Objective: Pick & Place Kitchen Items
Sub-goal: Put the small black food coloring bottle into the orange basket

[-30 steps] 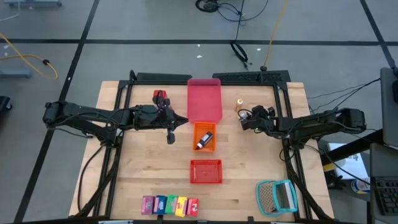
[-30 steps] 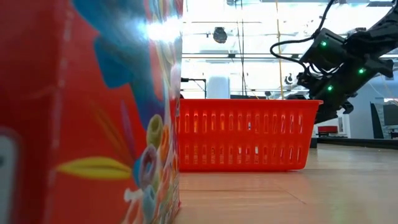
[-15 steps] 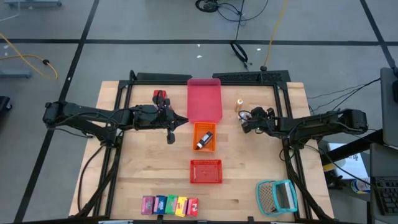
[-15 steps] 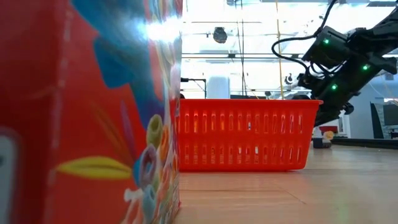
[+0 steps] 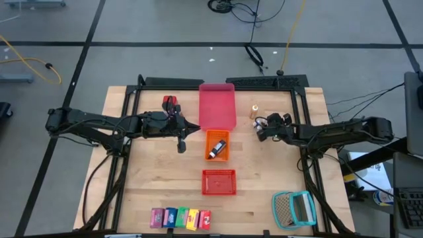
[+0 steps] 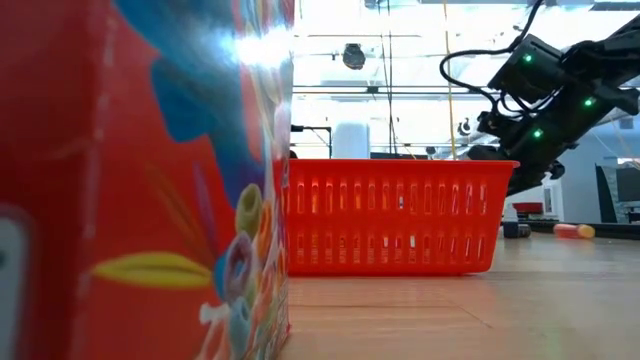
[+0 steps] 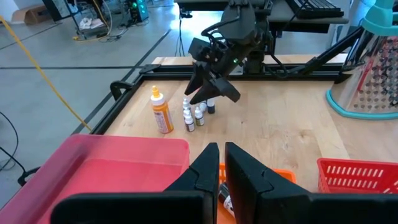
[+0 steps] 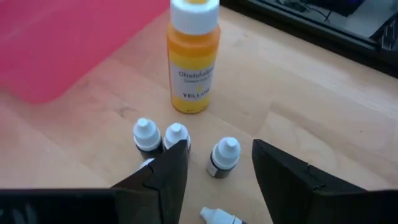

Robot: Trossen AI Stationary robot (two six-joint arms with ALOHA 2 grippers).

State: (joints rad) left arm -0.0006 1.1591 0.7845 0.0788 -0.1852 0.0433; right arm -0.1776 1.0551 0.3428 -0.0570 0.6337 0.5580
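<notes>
In the low view a red carton hides much. The right claw, fingers apart, hangs over small white-capped bottles; the left claw is closed together.

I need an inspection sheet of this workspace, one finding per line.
Surface: wooden table, black frame.
Job's things: yellow bottle upright among tiny bottles; one dark bottle in orange tray; row of cartons at near edge.
Clutter: pink tray, red basket, teal mesh item.
Grippers: left gripper shut, left of the orange tray; right gripper open over the tiny bottles.
Cables: on floor beyond the table.
Surroundings: nothing seen of people.
</notes>
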